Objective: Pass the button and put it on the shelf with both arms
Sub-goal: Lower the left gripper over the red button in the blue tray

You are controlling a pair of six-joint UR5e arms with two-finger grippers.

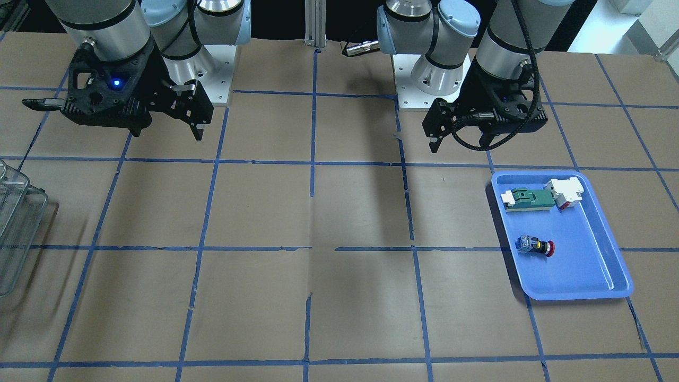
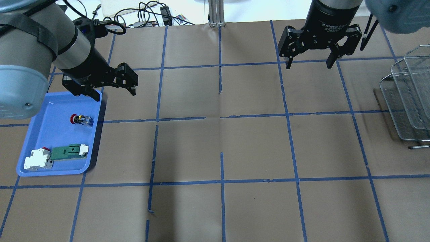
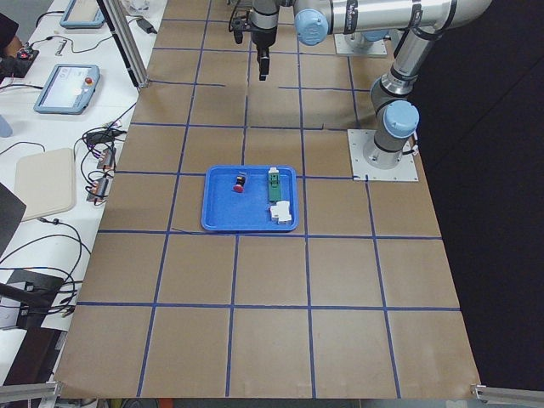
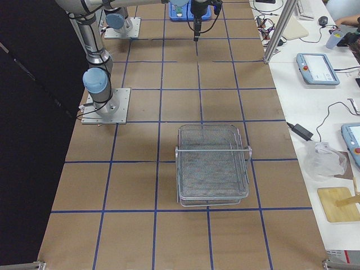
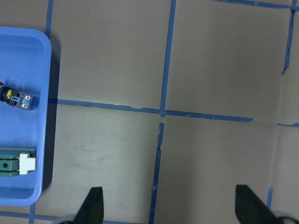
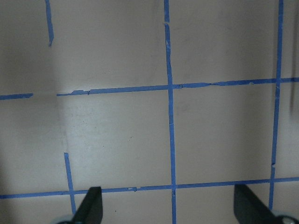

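Left gripper point(image 2: 116, 90), jaws apart, is hovering with the button point(image 2: 80, 119) lying off to its side in the tray point(image 2: 40, 111), probably risking a rolling mis-pinch; right gripper point(image 2: 309, 64) is hanging apart too.

button point(image 2: 80, 119) 1; shelf point(image 4: 214, 169) 1; tray point(image 2: 50, 129) 1; green part point(image 2: 65, 152) 1; white block point(image 2: 37, 160) 1; grippers point(image 2: 116, 94) point(image 2: 309, 65) 2

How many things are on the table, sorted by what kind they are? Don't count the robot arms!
Red button: 1
Green-and-white part: 1
White-and-red block: 1
Blue tray: 1
Wire shelf: 1
Total: 5
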